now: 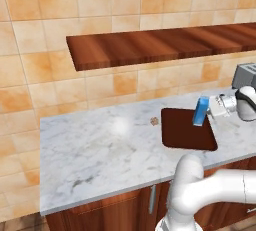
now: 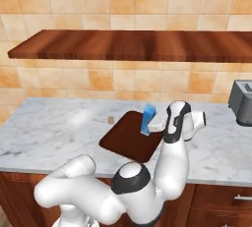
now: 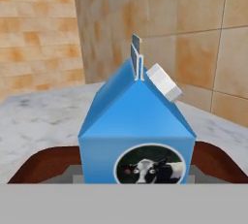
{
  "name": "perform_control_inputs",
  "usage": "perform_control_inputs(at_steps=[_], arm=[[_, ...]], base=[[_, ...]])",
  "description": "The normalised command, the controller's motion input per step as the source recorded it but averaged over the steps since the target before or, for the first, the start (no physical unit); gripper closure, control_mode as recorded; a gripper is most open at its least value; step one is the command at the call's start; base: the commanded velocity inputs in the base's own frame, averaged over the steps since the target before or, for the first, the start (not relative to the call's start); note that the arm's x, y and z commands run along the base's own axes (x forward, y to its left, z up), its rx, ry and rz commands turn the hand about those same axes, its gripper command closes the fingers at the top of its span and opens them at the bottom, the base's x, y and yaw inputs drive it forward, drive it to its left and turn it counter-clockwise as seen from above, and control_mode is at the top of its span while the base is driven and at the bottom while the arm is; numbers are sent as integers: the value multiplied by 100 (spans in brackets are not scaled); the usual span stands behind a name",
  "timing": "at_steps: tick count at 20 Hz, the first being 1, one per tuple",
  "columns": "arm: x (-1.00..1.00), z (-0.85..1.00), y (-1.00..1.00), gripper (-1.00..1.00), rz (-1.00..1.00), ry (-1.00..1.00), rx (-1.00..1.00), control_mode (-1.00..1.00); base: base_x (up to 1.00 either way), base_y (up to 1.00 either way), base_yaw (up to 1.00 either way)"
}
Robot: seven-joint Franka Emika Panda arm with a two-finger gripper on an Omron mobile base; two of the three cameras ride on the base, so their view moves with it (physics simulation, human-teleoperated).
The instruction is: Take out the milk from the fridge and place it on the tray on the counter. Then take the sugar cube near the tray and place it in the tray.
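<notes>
Here my end effector (image 1: 207, 111) is clamped on the milk (image 1: 201, 111), holding it upright over the tray (image 1: 186, 130) on the marble surface (image 1: 100, 155). I should lower it level, well inside the rim, before letting go.

Blue milk (image 1: 201, 111) apparently upright over brown tray (image 1: 182, 135); sugar cube (image 1: 154, 121) just beside.

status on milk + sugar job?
Done: milk is out of the fridge, held by the gripper over the tray on the counter. In hand: setting it down. Left: release, then move the sugar cube, lying beside the tray, into it.
</notes>
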Motion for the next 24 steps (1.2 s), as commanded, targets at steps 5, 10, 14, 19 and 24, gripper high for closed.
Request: perform_control_inputs(at_steps=[5,10,14,19,24], arm=[[9,-36,0,100,0,0,-1,-100],[6,-32,0,100,0,0,0,-100],[6,-28,0,100,0,0,0,-100],[2,-25,0,-100,0,0,0,-100],[0,7,0,-100,0,0,0,-100]], base=[[0,0,0],[0,0,0],[0,0,0],[0,0,0],[0,0,0]])
